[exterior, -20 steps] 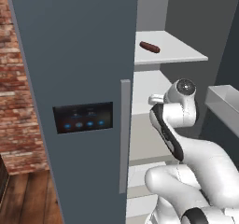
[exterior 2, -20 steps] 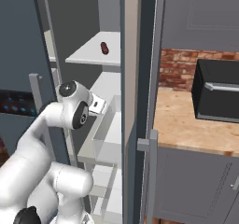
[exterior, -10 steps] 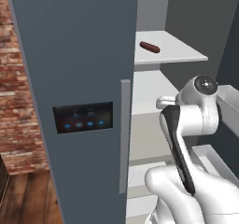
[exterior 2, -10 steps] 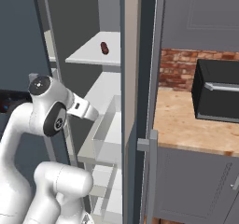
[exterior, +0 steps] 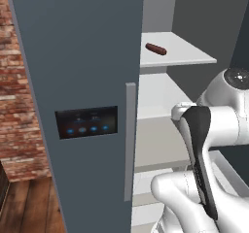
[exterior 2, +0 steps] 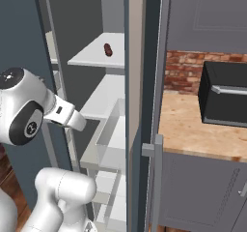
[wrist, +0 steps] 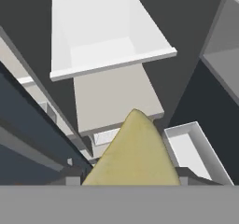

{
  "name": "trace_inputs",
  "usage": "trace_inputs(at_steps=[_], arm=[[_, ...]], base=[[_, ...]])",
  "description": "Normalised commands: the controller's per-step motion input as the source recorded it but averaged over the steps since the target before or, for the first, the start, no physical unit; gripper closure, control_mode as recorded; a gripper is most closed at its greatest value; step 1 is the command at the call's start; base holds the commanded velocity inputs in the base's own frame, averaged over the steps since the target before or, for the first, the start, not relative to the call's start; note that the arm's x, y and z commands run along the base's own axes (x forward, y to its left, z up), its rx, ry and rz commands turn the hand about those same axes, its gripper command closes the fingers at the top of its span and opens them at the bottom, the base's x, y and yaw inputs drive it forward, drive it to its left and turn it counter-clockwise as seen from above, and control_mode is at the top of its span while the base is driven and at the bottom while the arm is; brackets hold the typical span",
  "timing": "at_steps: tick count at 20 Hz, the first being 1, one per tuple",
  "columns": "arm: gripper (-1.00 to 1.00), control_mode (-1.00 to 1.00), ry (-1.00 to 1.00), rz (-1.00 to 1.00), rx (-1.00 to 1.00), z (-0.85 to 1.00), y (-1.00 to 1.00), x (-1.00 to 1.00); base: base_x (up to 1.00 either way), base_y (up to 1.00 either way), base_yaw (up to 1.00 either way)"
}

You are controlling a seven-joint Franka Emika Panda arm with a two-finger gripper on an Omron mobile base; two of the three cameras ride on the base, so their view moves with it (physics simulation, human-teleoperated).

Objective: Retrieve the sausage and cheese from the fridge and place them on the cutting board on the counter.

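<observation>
Kitchen fixtures and surroundings, non-task

Red brick wall (exterior: 19,106) at the left, with dark wood plank floor (exterior: 29,203) below it. Black microwave (exterior 2: 224,100) with a silver bar handle against a strip of red brick backsplash (exterior 2: 183,71). Grey upper cabinet (exterior 2: 207,18) above the brick. Grey lower cabinet door (exterior 2: 202,192) with a silver handle at its right edge.

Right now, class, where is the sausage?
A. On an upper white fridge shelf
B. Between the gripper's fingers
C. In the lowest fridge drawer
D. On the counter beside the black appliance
A: the sausage lies alone on an upper white shelf inside the open fridge, also seen from the right base view.
</observation>
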Motion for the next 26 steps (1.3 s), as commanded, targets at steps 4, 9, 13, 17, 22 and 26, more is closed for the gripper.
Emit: trace_inputs(at_steps=[4, 9, 13, 17, 22, 26], arm=[[1.0, -1.0, 0.0, 0.01, 0.0, 0.05, 0.0, -0.06], [1.0, -1.0, 0.0, 0.0, 0.0, 0.0, 0.0, 0.0], [1.0, -1.0, 0.0, 0.0, 0.0, 0.0, 0.0, 0.0], [1.0, 1.0, 0.0, 0.0, 0.0, 0.0, 0.0, 0.0], [1.0, 1.0, 0.0, 0.0, 0.0, 0.0, 0.0, 0.0], [1.0, 1.0, 0.0, 0.0, 0.0, 0.0, 0.0, 0.0]], base=[[0.0, 0.0, 0.0], [0.0, 0.0, 0.0], [0.0, 0.0, 0.0], [0.0, 0.0, 0.0], [-0.59, 0.0, 0.0], [-0.99, 0.08, 0.0]])
